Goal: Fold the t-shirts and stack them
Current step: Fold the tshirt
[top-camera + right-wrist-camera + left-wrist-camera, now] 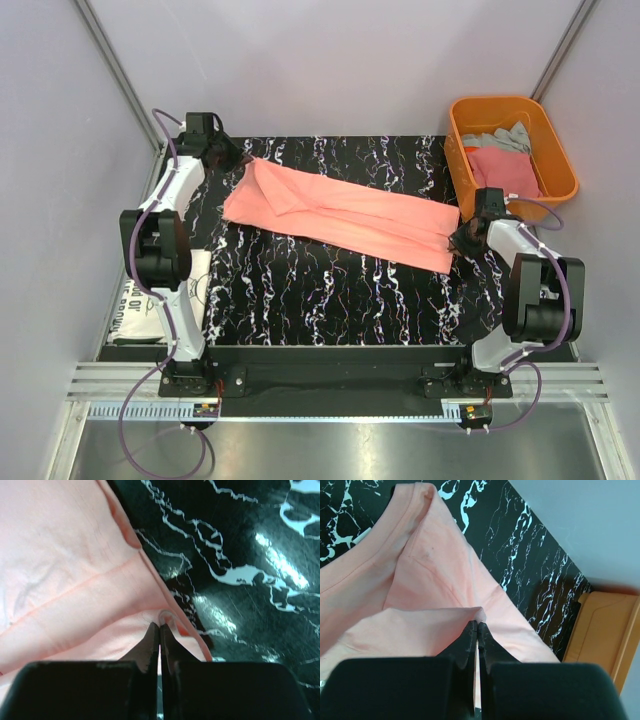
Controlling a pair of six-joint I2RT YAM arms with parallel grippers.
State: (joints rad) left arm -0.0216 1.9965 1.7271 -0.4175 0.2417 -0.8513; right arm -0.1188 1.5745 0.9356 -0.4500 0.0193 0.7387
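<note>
Diagonally, salmon-pink t-shirt across marbled table.

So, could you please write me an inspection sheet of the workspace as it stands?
Surface: black marbled table, glossy.
Job's things: salmon tee spread slantwise across the table; white tee at the near left edge; grey tee and pink tee in the tub.
Clutter: orange tub at far right.
Grippers: left gripper shut on the salmon tee's left end; right gripper shut on its right end.
Cables: purple cables looping from both bases.
Surroundings: grey walls.
</note>
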